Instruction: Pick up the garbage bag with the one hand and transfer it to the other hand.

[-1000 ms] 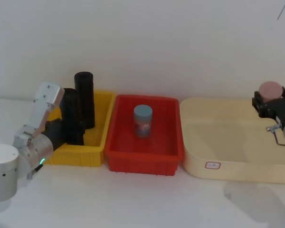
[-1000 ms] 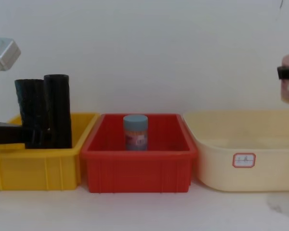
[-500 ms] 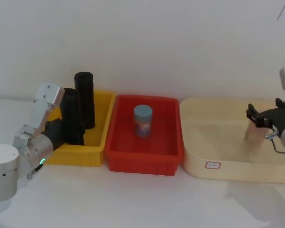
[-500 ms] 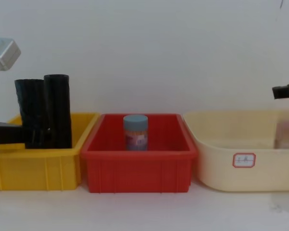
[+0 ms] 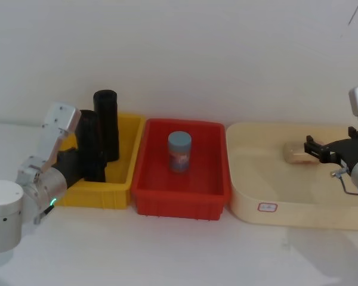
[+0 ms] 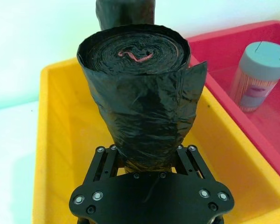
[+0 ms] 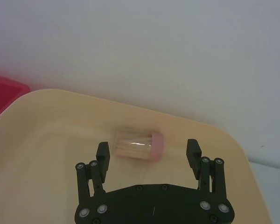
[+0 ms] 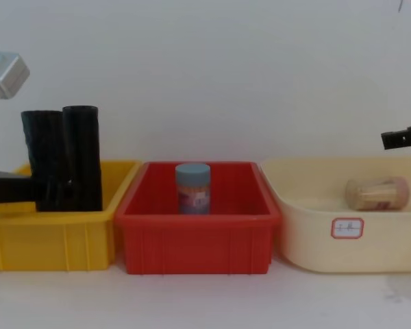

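We start at our right gripper [image 7: 147, 150], because that is where things have just changed: a second ago it was carrying a pink-capped jar [image 8: 377, 194] high over the cream tub [image 5: 298, 215], and now its fingers are spread wide and empty, with the jar lying on its side on the tub floor just ahead of them. We read that as this arm being freed to receive, which the handover needs. Our left gripper [image 5: 82, 162] has not moved in that time. It is clenched around the lower part of the garbage bag [image 6: 140, 98], one finger on each side of the crinkled roll, which stands upright inside the yellow bin [image 5: 101, 196] and does not look lifted yet. So the pick seems to be secured but not raised, and the two arms are well apart across the table. Moving outward, the yellow bin also holds the smoother black roll [image 5: 105, 119], upright just behind the gripped one and close enough that a straight lift looks wise. The red bin [image 5: 179, 205] in the middle holds one upright blue-capped jar [image 5: 179, 152], and the cream tub holds the fallen jar.
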Tool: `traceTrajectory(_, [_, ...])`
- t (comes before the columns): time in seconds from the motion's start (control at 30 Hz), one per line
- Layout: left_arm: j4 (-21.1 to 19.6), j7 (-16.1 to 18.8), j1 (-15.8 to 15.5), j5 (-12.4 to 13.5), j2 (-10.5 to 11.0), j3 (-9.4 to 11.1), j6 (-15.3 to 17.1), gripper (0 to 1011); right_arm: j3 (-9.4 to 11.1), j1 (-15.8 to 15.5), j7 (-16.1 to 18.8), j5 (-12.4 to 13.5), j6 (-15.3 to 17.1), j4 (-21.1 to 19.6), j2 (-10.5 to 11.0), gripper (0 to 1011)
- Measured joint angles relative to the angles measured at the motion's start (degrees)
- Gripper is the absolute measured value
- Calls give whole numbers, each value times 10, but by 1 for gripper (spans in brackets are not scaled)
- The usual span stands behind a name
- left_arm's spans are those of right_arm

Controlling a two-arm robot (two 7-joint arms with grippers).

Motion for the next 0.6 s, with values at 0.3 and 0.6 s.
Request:
traceTrajectory(0.3, [-23, -7, 0, 11, 8, -1, -24, 464, 0, 1, 2, 0, 1, 2, 0, 1000])
traceTrajectory(0.6, [-52, -38, -9, 9, 24, -4, -48, 464, 0, 1, 3, 0, 2, 4, 0, 1000])
